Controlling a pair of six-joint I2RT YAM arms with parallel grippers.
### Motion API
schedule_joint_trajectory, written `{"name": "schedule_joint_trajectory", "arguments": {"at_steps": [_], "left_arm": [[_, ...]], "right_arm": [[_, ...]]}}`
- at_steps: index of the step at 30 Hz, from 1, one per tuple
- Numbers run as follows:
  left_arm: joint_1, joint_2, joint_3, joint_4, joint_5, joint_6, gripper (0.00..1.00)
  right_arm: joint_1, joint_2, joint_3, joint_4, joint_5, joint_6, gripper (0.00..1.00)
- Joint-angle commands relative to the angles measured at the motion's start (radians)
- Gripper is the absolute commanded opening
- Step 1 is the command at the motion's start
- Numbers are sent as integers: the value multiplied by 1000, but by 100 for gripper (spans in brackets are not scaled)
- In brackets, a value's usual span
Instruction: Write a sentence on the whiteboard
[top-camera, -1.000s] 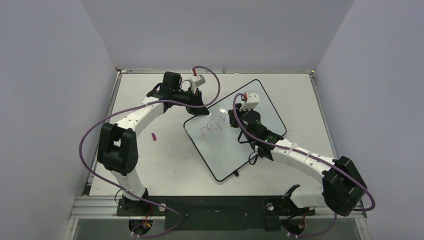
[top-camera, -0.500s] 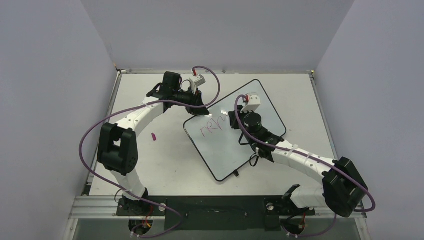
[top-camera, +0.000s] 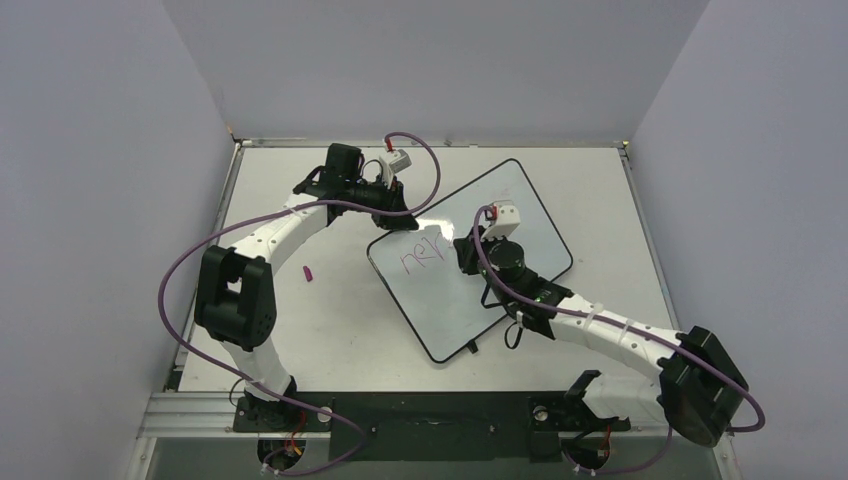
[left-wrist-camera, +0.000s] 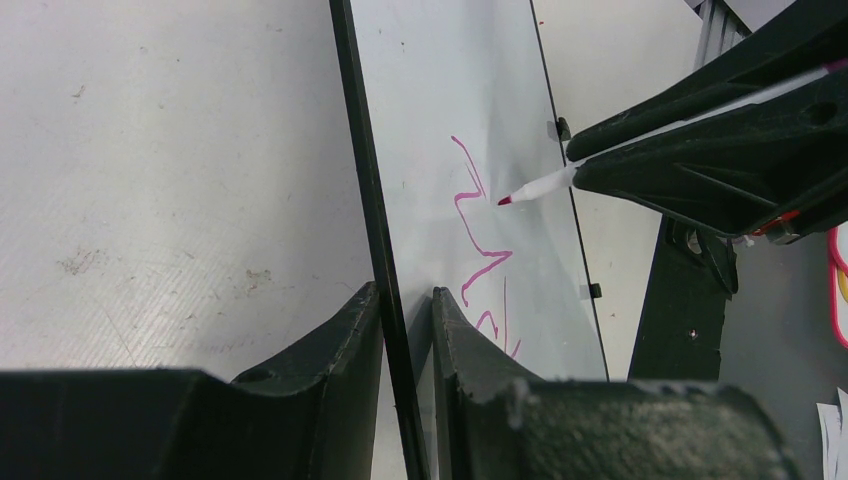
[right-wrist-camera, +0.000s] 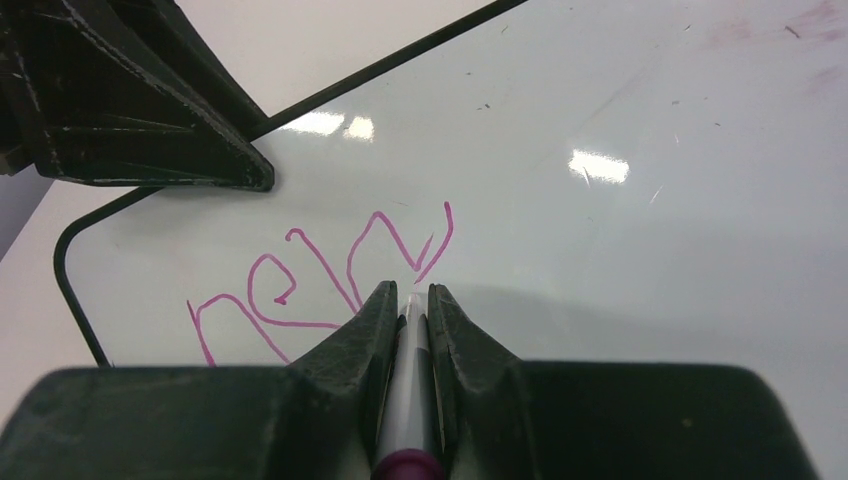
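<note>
The whiteboard lies tilted on the table, its black frame edge running between my left gripper's jaws. My left gripper is shut on that far-left edge. The sentence is a few pink cursive letters near that corner. My right gripper is shut on a white marker and points down at the board. The marker's pink tip sits at the end of the last stroke.
A small pink cap lies on the table left of the board. Two black tabs sit on the board's near edge. Grey walls enclose the table on three sides. The left gripper's fingers show at the right wrist view's top left.
My right gripper has moved the marker a little nearer along the board, and the pink writing has grown by a stroke. The left gripper and board have stayed put.
</note>
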Motion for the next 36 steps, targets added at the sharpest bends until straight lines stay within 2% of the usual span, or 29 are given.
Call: {"name": "schedule_joint_trajectory", "arguments": {"at_steps": [1, 8, 13, 23, 31, 36], "left_arm": [[-27, -2, 11, -58, 37, 41, 0], [-27, -6, 8, -52, 32, 44, 0], [-27, -19, -2, -46, 23, 49, 0], [-28, -32, -20, -37, 13, 76, 0], [-27, -46, -32, -40, -2, 91, 0], [-28, -62, -36, -27, -1, 88, 0]], "right_arm": [[7, -89, 10, -20, 28, 12, 0], [7, -230, 42, -114, 103, -1, 0], [3, -310, 12, -122, 148, -9, 0], [-31, -365, -66, -97, 152, -46, 0], [-141, -305, -46, -45, -32, -58, 0], [-154, -276, -40, -7, -65, -56, 0]]}}
